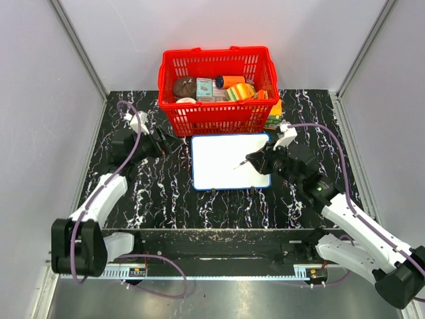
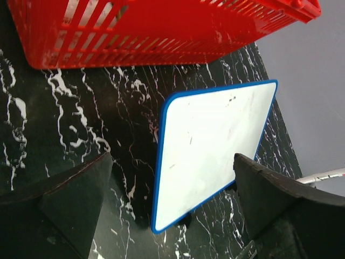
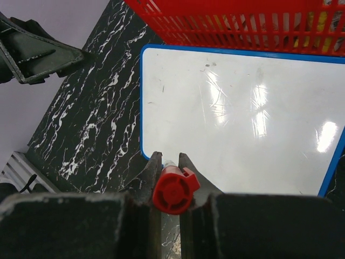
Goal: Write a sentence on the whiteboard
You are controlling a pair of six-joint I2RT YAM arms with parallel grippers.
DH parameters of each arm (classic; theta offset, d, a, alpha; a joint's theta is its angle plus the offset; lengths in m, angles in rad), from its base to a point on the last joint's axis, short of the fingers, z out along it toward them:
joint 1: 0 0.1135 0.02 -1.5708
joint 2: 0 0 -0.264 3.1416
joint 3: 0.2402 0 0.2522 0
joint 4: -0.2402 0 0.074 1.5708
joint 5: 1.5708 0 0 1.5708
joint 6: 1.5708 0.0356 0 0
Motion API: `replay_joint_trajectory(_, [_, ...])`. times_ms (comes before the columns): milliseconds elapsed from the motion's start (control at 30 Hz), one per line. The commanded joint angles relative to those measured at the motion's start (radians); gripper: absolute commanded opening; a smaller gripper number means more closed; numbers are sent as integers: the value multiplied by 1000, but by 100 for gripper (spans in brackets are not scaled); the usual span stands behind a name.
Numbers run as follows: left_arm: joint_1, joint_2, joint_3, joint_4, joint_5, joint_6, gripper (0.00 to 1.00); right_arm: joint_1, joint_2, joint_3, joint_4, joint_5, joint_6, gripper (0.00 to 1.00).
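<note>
Well, right fingers (image 3: 148,181) are gripping the marker (image 3: 175,191), left fingers (image 2: 75,199) are gaping wide; unheld whiteboard (image 1: 219,163) is risking sliding under strokes.

Bright, even light is falling from above in the top view, washing the walls pale and leaving only soft shadows beneath the red basket (image 1: 212,116) on the dark table (image 1: 153,193). In the right wrist view the whiteboard (image 3: 242,124) is throwing back several white glare patches, probably from overhead lamps, while the marker (image 3: 175,190) and the right gripper (image 3: 170,156) are blurring close to the lens. In the left wrist view the fingers (image 2: 70,199) of the left gripper (image 2: 171,159) are showing dark and soft-edged, and the board is casting a shadow along its lower edge.
</note>
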Motion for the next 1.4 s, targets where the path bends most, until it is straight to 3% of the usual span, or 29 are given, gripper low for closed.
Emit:
replay_joint_trajectory(0, [15,84,44,184,91,10,99,4,3,32,33,62,-24,0])
replay_joint_trajectory(200, [32,241,50,296,245,18,98,4,70,69,64,39,-41,0])
replay_joint_trajectory(233, [34,280,45,372,271,12,98,4,86,70,69,39,-42,0])
replay_joint_trajectory(333, [34,357,18,541,392,-31,91,2,109,70,93,8,-34,0])
replay_joint_trajectory(500, [27,463,37,652,523,-80,81,4,126,66,118,-10,-18,0])
replay_joint_trajectory(600, [12,515,65,661,537,-79,73,4,133,70,147,-16,-16,0])
replay_joint_trajectory(933, [-60,630,128,692,560,-89,66,4,92,58,139,-12,-7,0])
replay_joint_trajectory(1133, [-74,667,150,715,575,-105,41,2,78,49,133,-6,-7,0])
replay_joint_trajectory(1300, [-75,667,136,727,589,-122,7,4,78,49,131,-7,-10,0])
replay_joint_trajectory(1367, [-75,667,124,730,593,-128,1,4,81,49,133,-10,-11,0])
